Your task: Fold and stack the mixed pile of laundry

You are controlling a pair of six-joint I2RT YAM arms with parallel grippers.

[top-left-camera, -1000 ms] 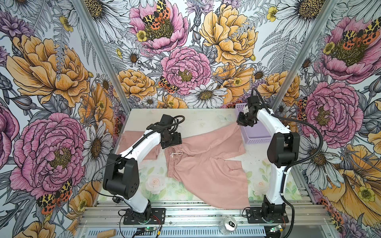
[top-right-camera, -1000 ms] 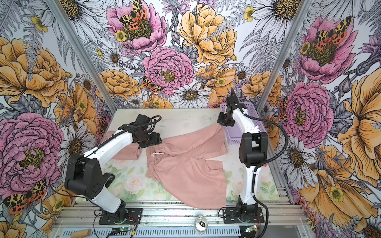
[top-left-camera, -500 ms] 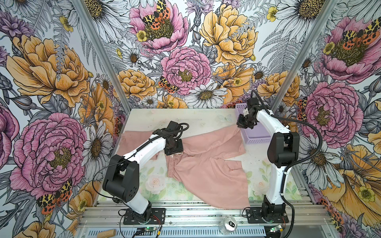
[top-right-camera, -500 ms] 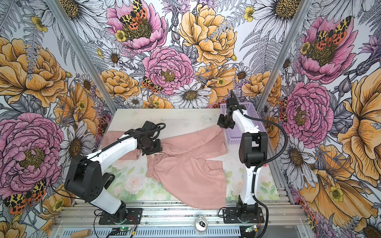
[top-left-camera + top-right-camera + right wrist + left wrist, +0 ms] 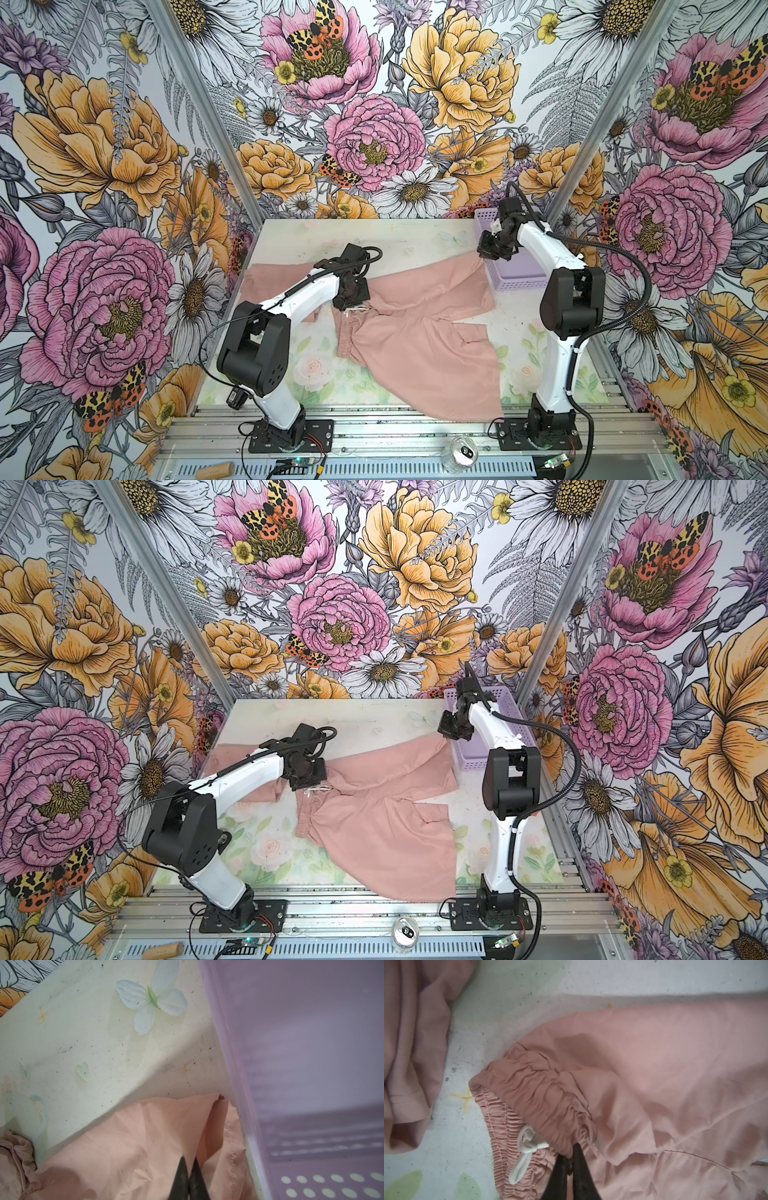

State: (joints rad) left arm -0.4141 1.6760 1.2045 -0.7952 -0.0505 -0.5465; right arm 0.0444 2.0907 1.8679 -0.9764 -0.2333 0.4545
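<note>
In both top views the pink shorts [image 5: 419, 332] lie spread across the middle of the table [image 5: 415, 245], one leg reaching back toward the lavender basket [image 5: 519, 270], the other fanning out to the front edge. Soft matte cloth, lightly creased, the waist bunched at the left. A second pink garment [image 5: 270, 276] sits at the table's left side, half covered by the left arm, so its shape is hard to read. The left gripper [image 5: 353, 306] presses down at the waistband; the right gripper [image 5: 492, 255] sits at the far leg's corner, just beside the basket.

In a top view the same layout shows: shorts [image 5: 374, 812], basket [image 5: 478, 750], left gripper [image 5: 311, 785], right gripper [image 5: 453, 733].

Left wrist now: the gathered elastic waistband [image 5: 529, 1093] is all tight ruffles, a white drawstring [image 5: 527, 1151] looped beside it. The left gripper [image 5: 571, 1159] has its black fingers pinched together on the waistband's edge. The other garment's hemmed edge [image 5: 409, 1043] lies apart, cut off by the frame.

Right wrist: the right gripper [image 5: 189, 1169] is closed, fingers meeting on the smooth stitched leg hem [image 5: 207, 1126], which touches the blurred, perforated basket wall [image 5: 291, 1064].
</note>
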